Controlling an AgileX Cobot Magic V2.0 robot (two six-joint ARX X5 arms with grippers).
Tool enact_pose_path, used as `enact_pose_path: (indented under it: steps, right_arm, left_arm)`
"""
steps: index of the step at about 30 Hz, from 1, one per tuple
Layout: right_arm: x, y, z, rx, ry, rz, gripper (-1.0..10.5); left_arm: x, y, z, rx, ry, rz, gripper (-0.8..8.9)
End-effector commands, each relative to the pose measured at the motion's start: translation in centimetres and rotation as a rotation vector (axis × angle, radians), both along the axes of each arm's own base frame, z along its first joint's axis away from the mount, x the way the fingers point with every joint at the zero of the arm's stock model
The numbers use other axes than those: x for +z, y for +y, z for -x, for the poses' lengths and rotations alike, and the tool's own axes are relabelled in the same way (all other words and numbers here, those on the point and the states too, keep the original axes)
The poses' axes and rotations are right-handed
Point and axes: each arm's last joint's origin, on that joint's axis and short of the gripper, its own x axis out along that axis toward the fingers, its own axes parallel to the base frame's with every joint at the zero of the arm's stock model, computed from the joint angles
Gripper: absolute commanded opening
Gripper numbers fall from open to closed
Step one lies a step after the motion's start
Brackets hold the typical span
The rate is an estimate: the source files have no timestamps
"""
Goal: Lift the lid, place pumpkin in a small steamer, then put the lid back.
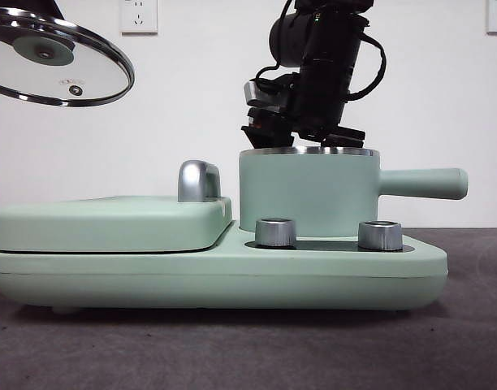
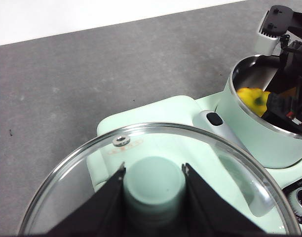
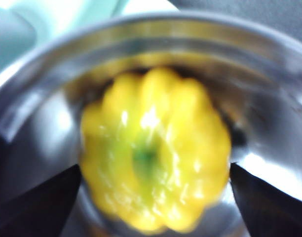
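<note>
Grey table (image 2: 67,89), pumpkin (image 3: 156,153) (blurred) inside small steamer (image 1: 309,191)

The lid's (image 2: 156,197) knob was gripped by the left gripper (image 2: 154,173); the pumpkin (image 2: 253,100) was seen inside the small steamer (image 2: 249,133).

Left gripper (image 2: 153,173) clamped (raised high); right gripper (image 3: 156,173) spread, lowered.

Across the lower half of your front view sits a wide mint-green appliance base (image 1: 232,276) on a dark grey table (image 1: 248,349). At left centre its flat hinged grill cover (image 1: 110,223) lies closed, with a silver handle (image 1: 198,180) at its right end. Right of centre you see two silver knobs (image 1: 275,232) (image 1: 379,236), and a white wall socket (image 1: 139,15) sits at the upper left.
</note>
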Motion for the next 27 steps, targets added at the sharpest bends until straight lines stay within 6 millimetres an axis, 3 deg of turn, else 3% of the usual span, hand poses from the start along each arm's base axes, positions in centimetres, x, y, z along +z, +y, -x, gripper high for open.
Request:
enact_pose_path:
  steps: [1,4,9,12,16,20,27]
  right_arm:
    - [0.9,0.5,-0.1,0.017,-0.033,-0.015,5.0]
    - [3.6,-0.3,1.1,0.010,-0.072,-0.039,4.8]
    - [10.3,-2.3,4.4,-0.015,-0.250,-0.116,4.2]
    - [11.8,-3.4,6.4,-0.029,-0.377,-0.166,4.2]
    - [9.9,-4.9,10.8,-0.037,-0.545,-0.229,4.1]
    - [7.3,-6.9,15.0,-0.025,-0.593,-0.273,4.1]
    - [3.9,-9.7,19.4,-0.010,-0.596,-0.264,4.1]
  left_arm:
    - [0.8,-0.1,-0.1,0.002,-0.043,0.015,0.11]
    - [0.8,-0.1,-0.1,0.002,-0.043,0.014,0.11]
    - [0.8,-0.1,-0.1,0.002,-0.045,0.015,0.11]
    - [0.8,-0.1,-0.1,0.002,-0.045,0.015,0.11]
    - [0.8,-0.1,-0.1,0.002,-0.045,0.015,0.11]
    - [1.0,-0.3,-0.3,-0.013,-0.070,0.028,0.11]
    - [0.9,-2.5,-1.1,-0.108,-0.114,0.050,0.11]
